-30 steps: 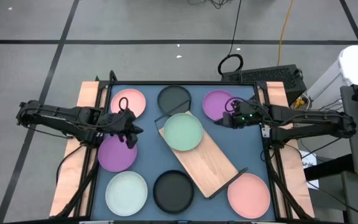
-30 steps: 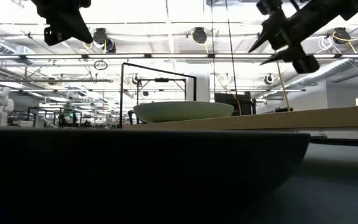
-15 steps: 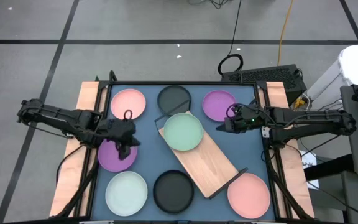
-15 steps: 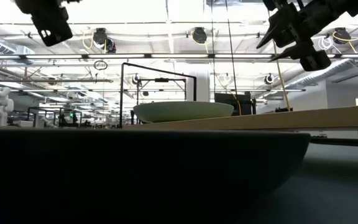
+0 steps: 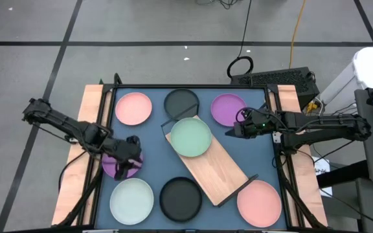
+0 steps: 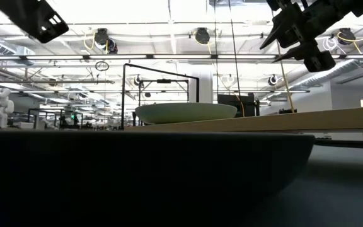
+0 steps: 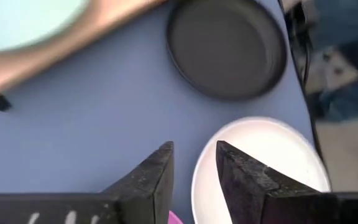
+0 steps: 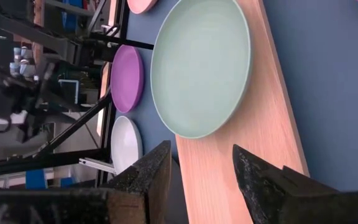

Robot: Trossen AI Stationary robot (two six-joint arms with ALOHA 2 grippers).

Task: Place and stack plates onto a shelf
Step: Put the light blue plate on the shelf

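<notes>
Diagonally across the table, the shelf (image 5: 207,158) with one green plate (image 5: 191,137); both grippers' fingers apart, empty.

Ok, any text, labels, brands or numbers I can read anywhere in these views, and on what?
None readable.
Plates and shelf: plain, no markings.
Left gripper: two pale marks at the base of its body, too blurred to read.
Room behind the table in the low view: no legible signs.

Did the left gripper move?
Yes. In the high view the left gripper slid from near the pink plate down over the purple plate, toward the white plate.
</notes>
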